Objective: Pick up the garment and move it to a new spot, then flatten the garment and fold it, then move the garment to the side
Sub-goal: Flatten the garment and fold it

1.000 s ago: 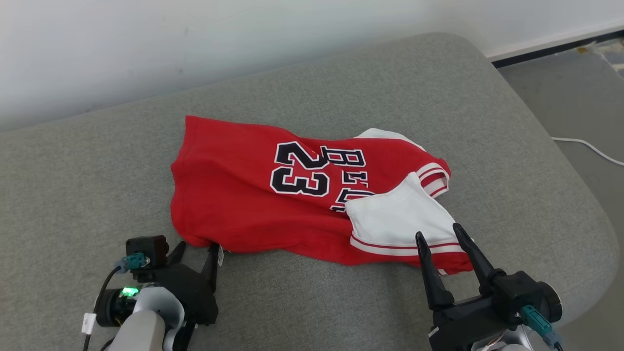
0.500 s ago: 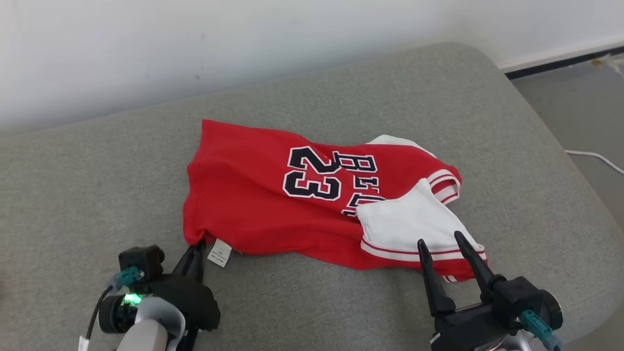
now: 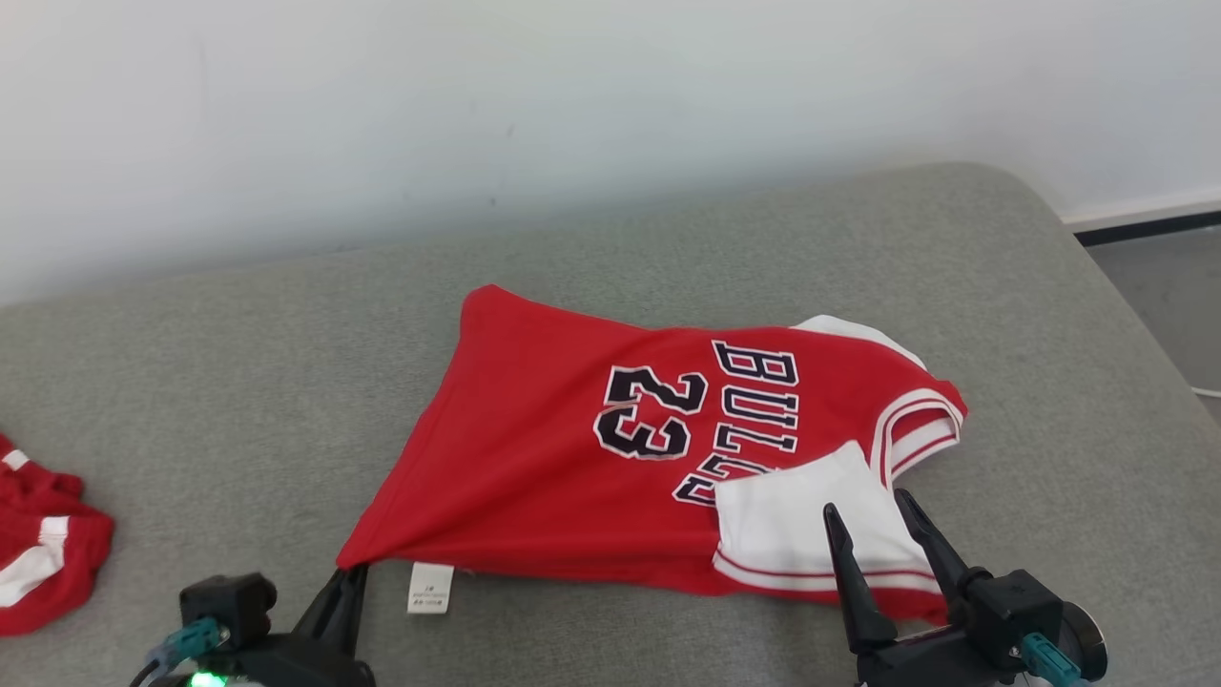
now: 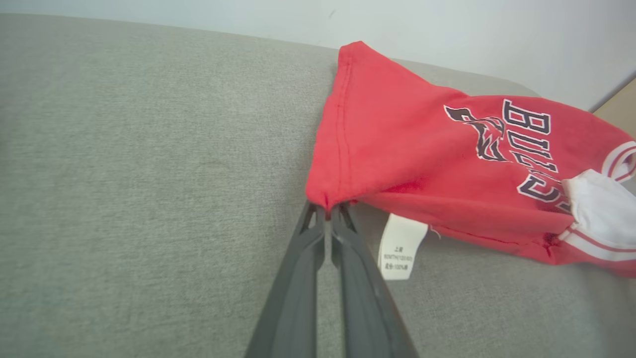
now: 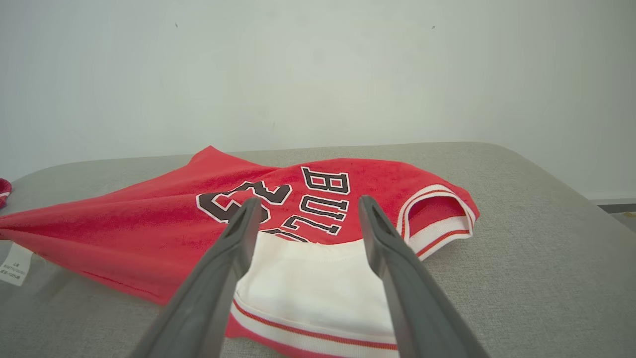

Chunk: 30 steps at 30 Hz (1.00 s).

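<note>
While the left hand (image 3: 348, 575) pinches the near-left hem corner of the red jersey (image 3: 572, 458), its 2 fingers pressed together on the cloth, the right hand (image 3: 864, 503) hangs spread above the jersey's white sleeve (image 3: 801, 525), gripping nothing. Whether its tips touch the cloth I cannot tell.

The jersey lies near the middle of the grey cushion (image 3: 191, 382). Its pinched corner is drawn to a point, and creases run from there toward the chest. The front shows the number 23 and dark letters beginning BUL, partly covered by the white sleeve folded over it. A white label (image 3: 429, 587) hangs from the hem just beside the left hand's tips.

Another red and white garment (image 3: 38, 553) lies at the cushion's left edge, well apart from the jersey. A pale wall (image 3: 572, 114) stands behind the cushion.
</note>
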Tool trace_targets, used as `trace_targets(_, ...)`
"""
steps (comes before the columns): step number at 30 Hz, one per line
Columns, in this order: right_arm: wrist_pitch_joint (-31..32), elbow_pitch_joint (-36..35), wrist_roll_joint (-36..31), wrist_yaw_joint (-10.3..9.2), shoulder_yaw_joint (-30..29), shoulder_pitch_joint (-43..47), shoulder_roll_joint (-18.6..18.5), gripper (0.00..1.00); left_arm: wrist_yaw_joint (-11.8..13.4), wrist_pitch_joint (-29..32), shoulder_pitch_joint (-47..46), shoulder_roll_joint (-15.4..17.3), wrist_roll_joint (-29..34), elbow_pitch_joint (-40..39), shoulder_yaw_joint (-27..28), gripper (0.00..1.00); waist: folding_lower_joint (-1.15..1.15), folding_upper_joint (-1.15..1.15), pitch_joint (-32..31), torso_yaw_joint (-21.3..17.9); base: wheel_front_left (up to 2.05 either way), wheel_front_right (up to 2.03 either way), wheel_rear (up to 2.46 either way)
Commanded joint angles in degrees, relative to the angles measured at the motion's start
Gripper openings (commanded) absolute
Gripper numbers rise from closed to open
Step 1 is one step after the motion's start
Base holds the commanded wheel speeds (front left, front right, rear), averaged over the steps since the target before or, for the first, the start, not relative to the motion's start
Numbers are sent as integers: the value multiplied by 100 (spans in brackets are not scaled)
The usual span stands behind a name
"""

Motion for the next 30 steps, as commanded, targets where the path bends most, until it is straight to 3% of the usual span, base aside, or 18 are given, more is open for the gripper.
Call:
trace_targets(1, 28, -27, -30, -13, -13, 57, 0, 100, 115, 121, 225, 96, 0, -240, 39, 0, 1, 0, -104, 154, 0, 0, 0)
trace_targets(6, 70, -78, -2, -13, 17, 71, 1, 100, 436, 400, 678, 205, 90, -743, 90, 0, 1, 0, -84, 217, 0, 0, 0)
trace_targets(7, 72, -80, 9, -13, 23, 59, 0, 100, 494, 422, 744, 208, 115, -778, 85, 43, 1, 0, -76, 220, 0, 0, 0)
trace_targets(8, 71, -83, 22, -13, 27, 46, 0, 100, 536, 462, 815, 226, 154, -789, 60, 98, 1, 0, -70, 223, 0, 0, 0)
trace_targets(14, 57, -63, 43, -13, -1, 38, 0, 100, 713, 263, 940, 160, 207, -758, 101, 100, 1, 0, -77, 262, 0, 0, 0)
trace_targets(20, 70, -62, 18, -13, -136, 88, 0, 100, 883, -410, 1068, 39, 261, -901, 230, 100, 1, 0, -142, 342, 0, 0, 0)
trace_targets(27, 99, -45, 28, -13, -334, 133, 1, 100, 866, -1332, 1200, 16, 470, -1146, 276, 100, 1, 0, -262, 457, 0, 0, 0)
trace_targets(30, 135, -42, 17, -13, -410, 141, 1, 100, 897, -1458, 1330, -22, 590, -1252, 334, 100, 1, 0, -315, 498, 0, 0, 0)
